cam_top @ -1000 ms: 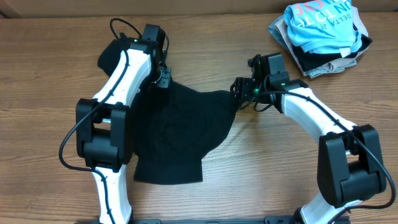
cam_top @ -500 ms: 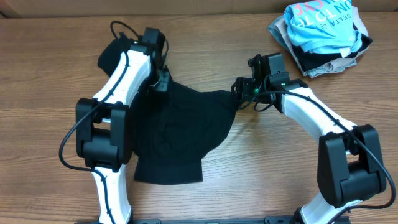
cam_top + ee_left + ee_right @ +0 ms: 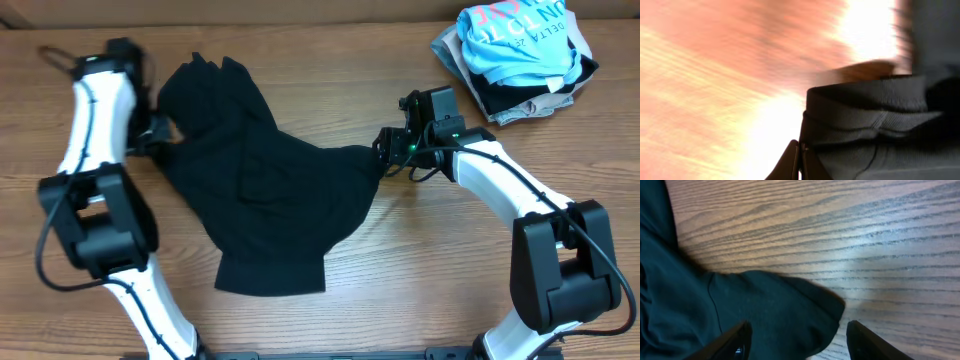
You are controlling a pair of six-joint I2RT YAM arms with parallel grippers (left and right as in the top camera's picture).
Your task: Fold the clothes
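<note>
A black garment (image 3: 270, 190) lies spread and rumpled across the middle of the wooden table. My left gripper (image 3: 155, 135) is at its left edge. In the blurred left wrist view the fingers (image 3: 800, 148) are pressed together at the ribbed hem of the garment (image 3: 875, 125). My right gripper (image 3: 385, 150) is at the garment's right corner. In the right wrist view its fingers (image 3: 797, 330) are wide apart, straddling that corner of the garment (image 3: 765, 310) without closing on it.
A pile of clothes (image 3: 515, 55), with a light blue printed shirt on top of dark and grey ones, sits at the table's back right corner. Bare wood (image 3: 450, 260) shows to the right of the garment.
My left arm has swung from over the garment's upper middle out to its left edge, uncovering the cloth's upper left part. The right arm has not moved.
</note>
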